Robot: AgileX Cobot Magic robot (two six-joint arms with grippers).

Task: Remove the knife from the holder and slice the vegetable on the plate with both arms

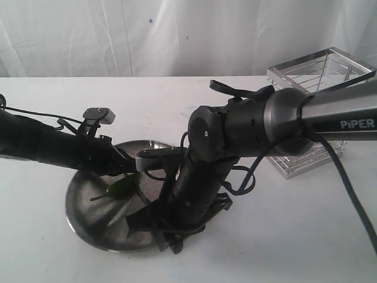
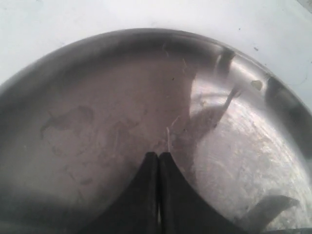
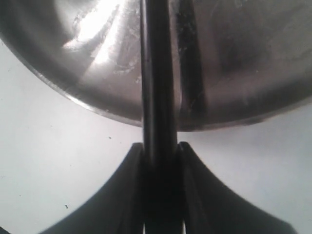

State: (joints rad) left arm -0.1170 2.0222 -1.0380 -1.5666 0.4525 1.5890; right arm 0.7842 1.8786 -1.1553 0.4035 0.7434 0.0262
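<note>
The steel plate lies at the front left of the table. On it rests the dark green vegetable, with its stem toward the left. My left gripper hovers just behind the vegetable. The left wrist view shows it shut over bare plate, nothing visible between its fingers. My right gripper is shut on the knife, whose dark shaft reaches in over the plate's rim. In the exterior view the right arm hides part of the knife. The chrome wire holder stands at the back right.
A white cloth hangs behind the white table. The right arm's elbow and its cable pass in front of the holder. Bare tabletop lies right of the plate.
</note>
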